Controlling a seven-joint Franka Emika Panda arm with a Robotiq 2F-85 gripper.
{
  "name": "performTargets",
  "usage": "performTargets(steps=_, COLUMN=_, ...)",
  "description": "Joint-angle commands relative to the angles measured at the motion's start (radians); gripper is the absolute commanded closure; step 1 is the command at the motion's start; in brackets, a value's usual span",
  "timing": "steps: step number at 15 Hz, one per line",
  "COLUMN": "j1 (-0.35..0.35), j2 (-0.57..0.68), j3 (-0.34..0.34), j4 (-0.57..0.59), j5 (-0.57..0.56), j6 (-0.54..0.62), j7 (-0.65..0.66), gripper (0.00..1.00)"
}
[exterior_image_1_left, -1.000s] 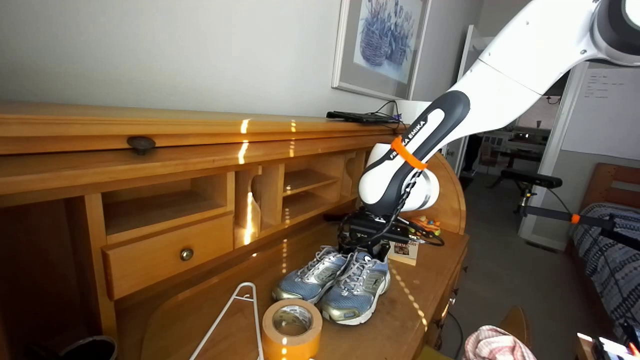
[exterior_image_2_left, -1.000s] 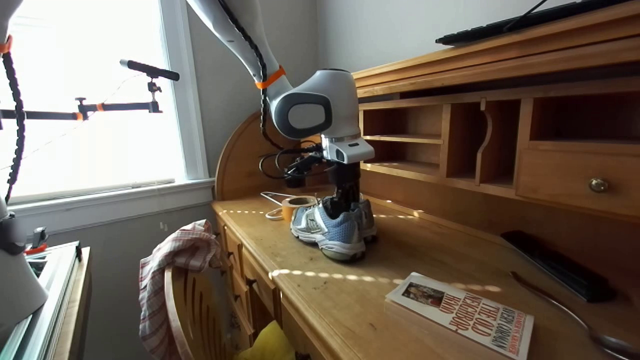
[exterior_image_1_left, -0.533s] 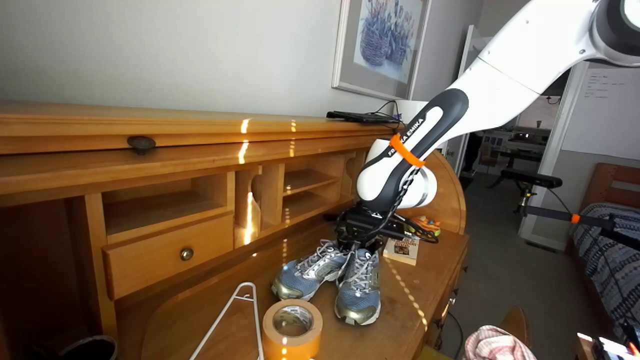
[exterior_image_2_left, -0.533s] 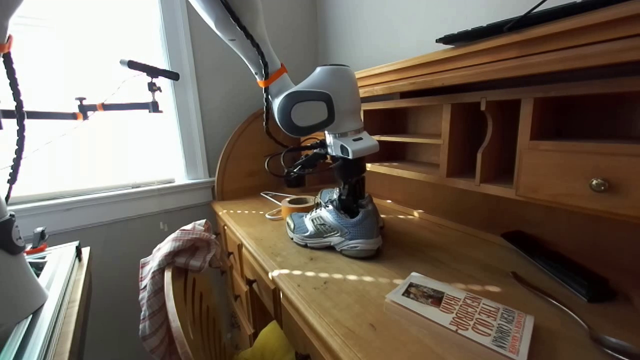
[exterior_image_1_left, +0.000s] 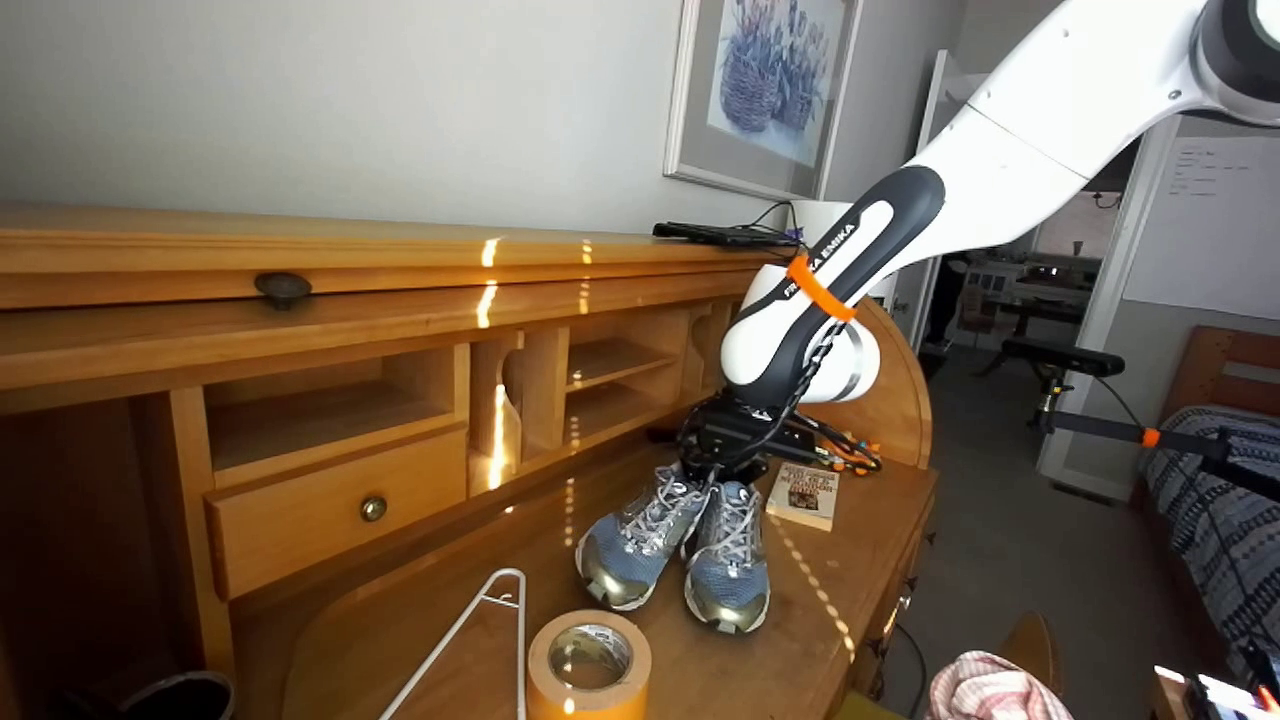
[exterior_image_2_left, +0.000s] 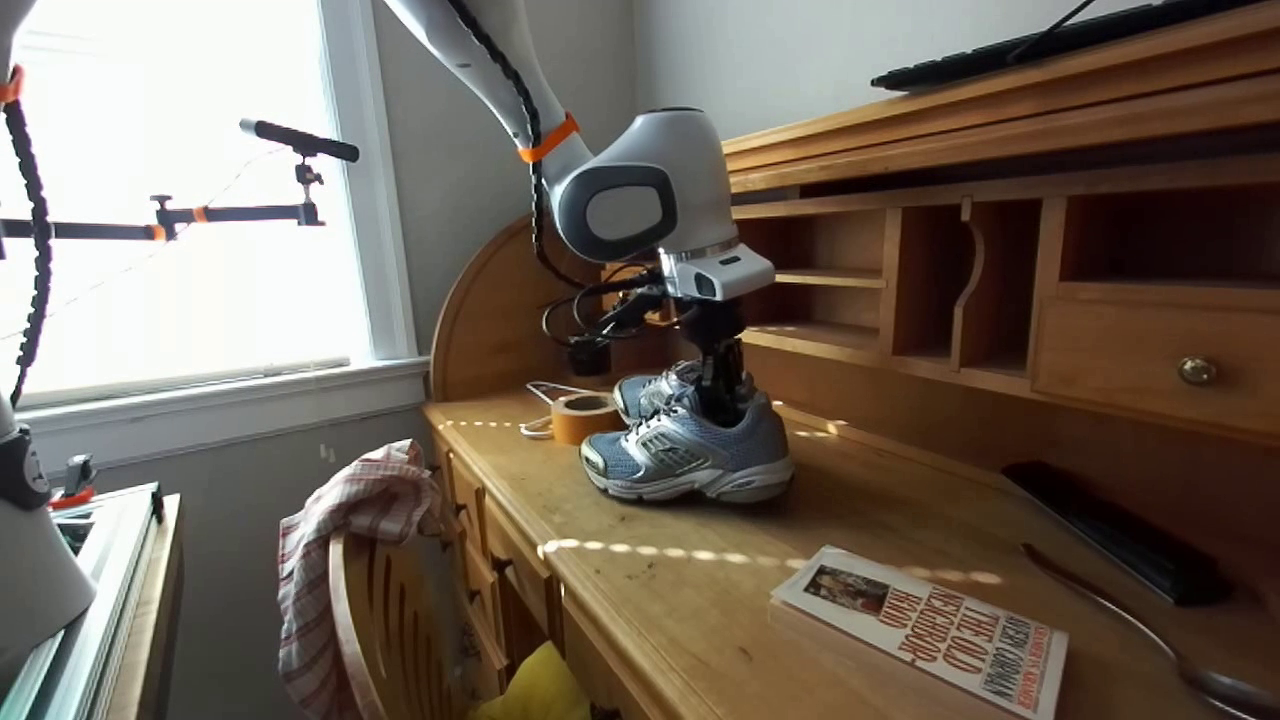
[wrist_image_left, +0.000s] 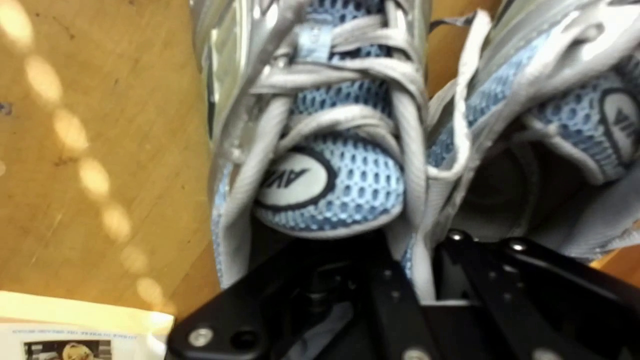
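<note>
Your jaws pinch the adjoining walls of two blue-and-silver mesh running shoes on the brown wooden table, gripping seemingly done, any lift unclear.

Wooden desk — sneakers, tape, paperback.

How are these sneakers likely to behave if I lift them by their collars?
The sneakers may squash when pinched, given their soft-looking mesh uppers. Their thick soles look stiffer and probably won't fold. The slack lace loop could snag.
</note>
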Motion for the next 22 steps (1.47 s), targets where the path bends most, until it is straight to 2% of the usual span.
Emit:
performTargets(steps=1, j1=-0.012, j2=-0.072, j3=-0.007, j4=-0.035, j5=-0.007, j6=-0.023, j7=-0.085, gripper=0.96)
performTargets(steps=11, j1=-0.012, j2=-0.093, j3=0.005, j4=-0.030, j5=-0.185, j6=-0.314, j7=-0.376, gripper=0.95)
performTargets(steps=18, j1=-0.016, j2=-0.043, j3=0.111, j4=-0.032, j5=-0.200, j6=-0.351, j7=-0.605, gripper=0.95)
performTargets(steps=22, j1=0.006, j2=-0.033, j3=0.149, j4=-0.043, j5=-0.216, j6=-0.318, j7=-0.669, gripper=0.95)
